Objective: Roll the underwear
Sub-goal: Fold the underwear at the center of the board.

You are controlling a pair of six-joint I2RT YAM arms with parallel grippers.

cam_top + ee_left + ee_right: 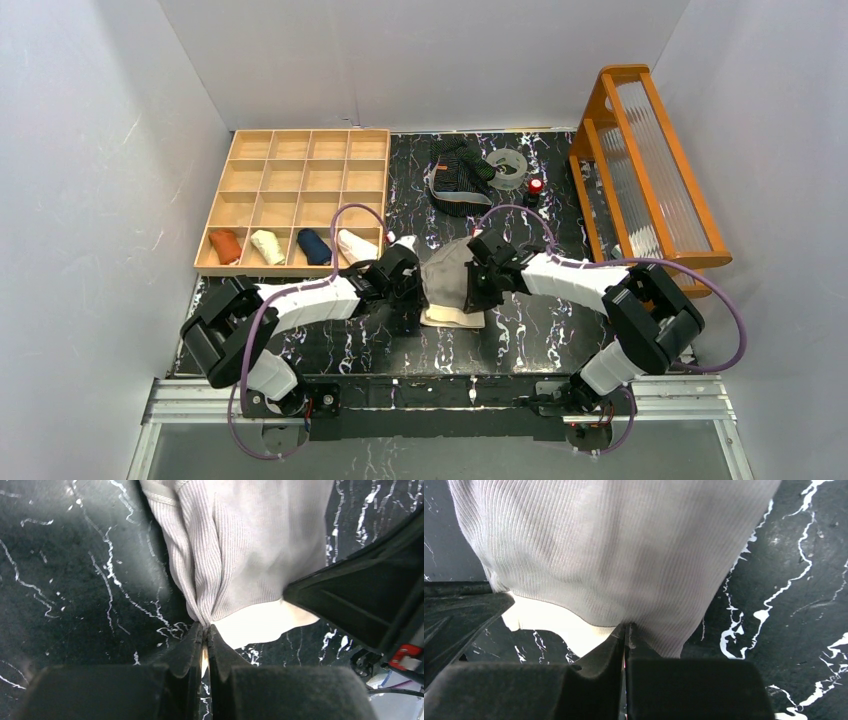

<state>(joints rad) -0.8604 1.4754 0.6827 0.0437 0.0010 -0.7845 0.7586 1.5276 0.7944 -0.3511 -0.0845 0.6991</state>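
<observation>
Left claw and right claw are each pinching an edge of the beige-grey underwear, which is spreading ahead of both tips. Roll is probably just starting. Next move is calling for both pinched edges turning over evenly.

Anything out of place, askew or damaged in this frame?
Nothing spilled or damaged. The only untidy spot: the black striped underwear lies bunched at the far side beside a clear tape ring and a red-topped object. The left gripper and right gripper each pinch the beige-grey underwear.
</observation>
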